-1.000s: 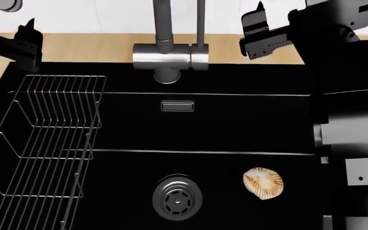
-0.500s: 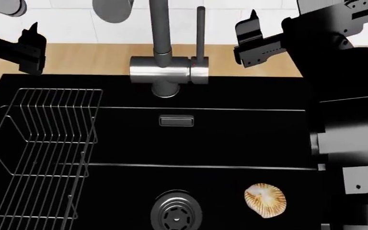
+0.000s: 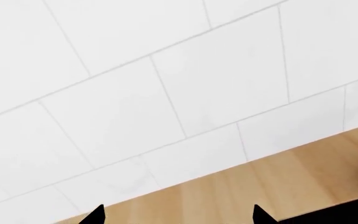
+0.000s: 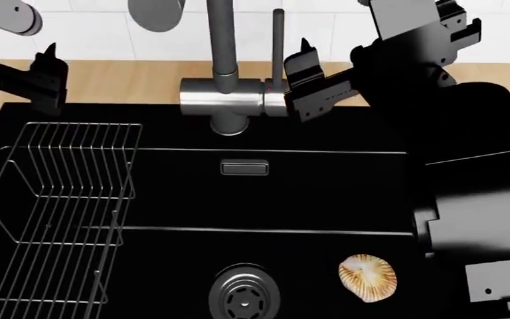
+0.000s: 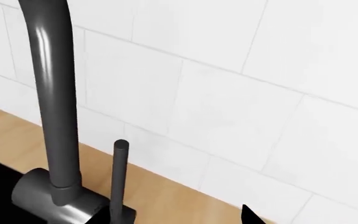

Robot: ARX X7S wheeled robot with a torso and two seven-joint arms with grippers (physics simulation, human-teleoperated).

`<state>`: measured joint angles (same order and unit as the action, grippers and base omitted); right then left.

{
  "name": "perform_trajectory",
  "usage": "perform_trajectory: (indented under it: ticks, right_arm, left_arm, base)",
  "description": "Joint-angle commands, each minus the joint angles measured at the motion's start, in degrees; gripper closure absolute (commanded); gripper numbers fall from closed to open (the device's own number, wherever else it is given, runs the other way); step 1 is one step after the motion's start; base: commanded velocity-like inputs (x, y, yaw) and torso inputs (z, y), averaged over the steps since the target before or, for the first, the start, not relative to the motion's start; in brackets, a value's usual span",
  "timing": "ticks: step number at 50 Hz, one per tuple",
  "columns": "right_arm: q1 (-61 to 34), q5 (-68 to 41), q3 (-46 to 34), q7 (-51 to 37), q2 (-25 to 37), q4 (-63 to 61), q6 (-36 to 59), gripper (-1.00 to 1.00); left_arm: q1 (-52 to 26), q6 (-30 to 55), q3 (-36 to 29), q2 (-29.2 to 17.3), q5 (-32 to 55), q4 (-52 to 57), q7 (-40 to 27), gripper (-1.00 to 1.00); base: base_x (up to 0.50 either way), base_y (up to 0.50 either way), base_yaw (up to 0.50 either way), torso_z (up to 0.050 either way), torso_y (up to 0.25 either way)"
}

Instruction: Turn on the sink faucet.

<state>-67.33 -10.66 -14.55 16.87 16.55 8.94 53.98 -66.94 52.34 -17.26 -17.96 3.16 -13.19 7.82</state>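
**Gripper closes in on the lever**

Jaws first: the right gripper [image 4: 301,85] hangs just beside the right end of the sink faucet [image 4: 228,93], next to the slim upright lever [image 4: 278,43], its fingers apart and holding nothing. Touching the metal? Cannot tell from the head view. That sideways approach looks deliberate (a lever like this probably wants a push or a pinch from the flank). The right wrist camera agrees, with the lever standing close in front of it.

Compared with half a second ago, the right arm has swung in from well clear of the tap to right alongside it. Everything else holds.

Further out, the left gripper [image 4: 47,83] idles over the counter's far corner by the wire rack [image 4: 56,206], its fingers open. The faucet stands at the back rim of the black sink [image 4: 326,193], a shell [image 4: 368,277] lying near the drain [image 4: 244,292].
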Motion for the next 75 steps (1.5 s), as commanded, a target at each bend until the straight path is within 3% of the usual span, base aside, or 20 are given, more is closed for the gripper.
perform_trajectory:
  ticks: [1,38,62,67,75]
  right_arm:
    - [0.2,-1.7,0.5,1.7,-1.7,-0.4,0.9,-1.00]
    - [-8.3,-1.0,-0.9,2.5,-8.4,26.6,-13.4,-1.00]
    - [-19.8,0.4,-1.9,2.1,-15.6,65.3,-37.5,-1.00]
    - [-19.7,0.5,-2.3,1.0,-16.1,65.9,-38.4,-1.00]
    - [-19.2,0.7,-1.7,-1.4,-15.5,65.8,-38.5,-1.00]
  left_arm:
    - [0.5,0.1,1.0,0.1,0.7,0.7,0.2,-1.00]
    - [1.8,1.8,0.0,-0.5,1.1,0.4,0.2,-1.00]
    - [3.0,2.3,1.0,-2.3,1.8,2.3,0.5,-1.00]
    - [3.1,3.5,0.6,-0.6,2.1,3.7,-0.2,-1.00]
    - [2.8,3.2,0.6,-1.6,2.3,3.5,0.5,-1.00]
  base:
    - [0.00,0.00,0.00,0.000,0.000]
    - [0.00,0.00,0.00,0.000,0.000]
    - [0.00,0.00,0.00,0.000,0.000]
    - [0.00,0.00,0.00,0.000,0.000]
    - [0.00,0.00,0.00,0.000,0.000]
